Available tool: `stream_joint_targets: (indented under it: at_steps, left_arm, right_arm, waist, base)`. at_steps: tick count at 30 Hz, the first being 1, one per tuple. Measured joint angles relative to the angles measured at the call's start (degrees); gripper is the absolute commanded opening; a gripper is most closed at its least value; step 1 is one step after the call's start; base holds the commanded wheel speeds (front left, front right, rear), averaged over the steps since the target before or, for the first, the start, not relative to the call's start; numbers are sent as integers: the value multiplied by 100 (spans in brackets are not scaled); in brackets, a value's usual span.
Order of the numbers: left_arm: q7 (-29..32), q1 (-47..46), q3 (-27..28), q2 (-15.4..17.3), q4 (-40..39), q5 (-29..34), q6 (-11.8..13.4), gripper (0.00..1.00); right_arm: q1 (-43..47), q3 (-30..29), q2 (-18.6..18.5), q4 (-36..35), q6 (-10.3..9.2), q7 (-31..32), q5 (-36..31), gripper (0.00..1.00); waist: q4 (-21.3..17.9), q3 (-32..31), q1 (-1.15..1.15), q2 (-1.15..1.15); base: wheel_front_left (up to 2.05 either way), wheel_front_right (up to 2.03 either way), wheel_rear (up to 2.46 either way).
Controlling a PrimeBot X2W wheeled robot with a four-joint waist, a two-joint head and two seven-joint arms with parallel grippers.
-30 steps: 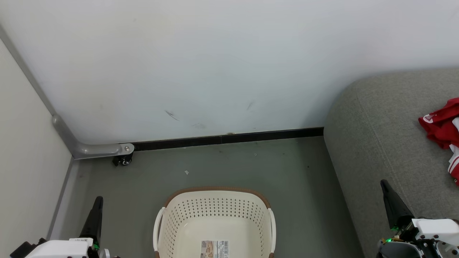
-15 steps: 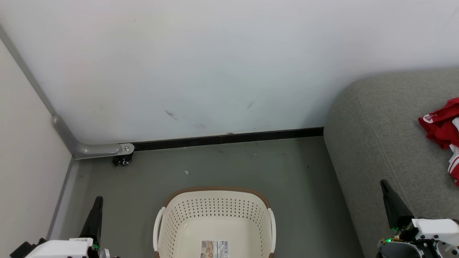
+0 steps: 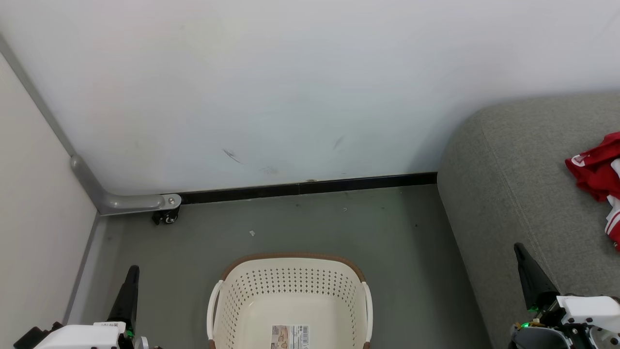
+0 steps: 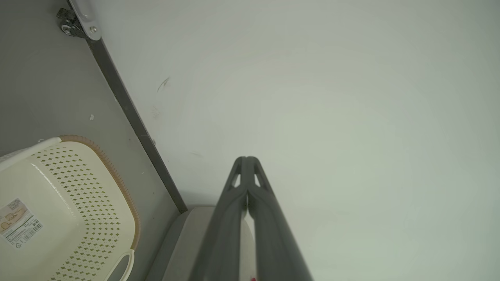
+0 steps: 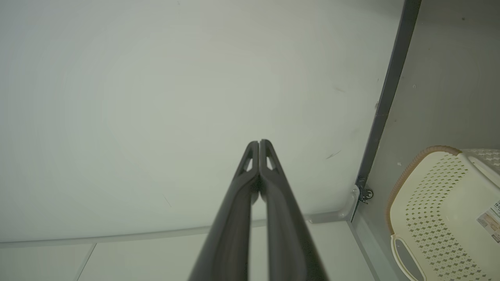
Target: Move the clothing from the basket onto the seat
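Observation:
The cream basket (image 3: 290,295) with a brown rim stands on the floor at the bottom centre, holding only a barcode label (image 3: 289,336). Its perforated wall also shows in the left wrist view as the basket (image 4: 66,210) and in the right wrist view as the basket (image 5: 441,210). Red clothing (image 3: 598,177) with white trim lies on the grey seat (image 3: 523,194) at the right edge. My left gripper (image 3: 132,269) is shut and empty, left of the basket. My right gripper (image 3: 519,248) is shut and empty, above the seat's front. Both wrist views show the tips pressed together: left gripper (image 4: 247,159), right gripper (image 5: 259,142).
A white wall (image 3: 290,87) with a black baseboard (image 3: 310,186) closes the back. A pale panel (image 3: 34,218) stands at the left, with a grey metal bracket and castor (image 3: 167,217) at its foot. Grey floor (image 3: 315,223) lies between basket and wall.

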Motion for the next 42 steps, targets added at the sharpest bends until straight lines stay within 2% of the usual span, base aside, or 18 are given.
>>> stream_joint_targets:
  at_steps: [42]
  left_arm:
    - [-1,0,0,0,0,-1,-1,0]
  right_arm:
    - [0,-27,13,4,0,52,-7,0]
  waist:
    - [0,0,0,0]
  base:
    - [0,0,0]
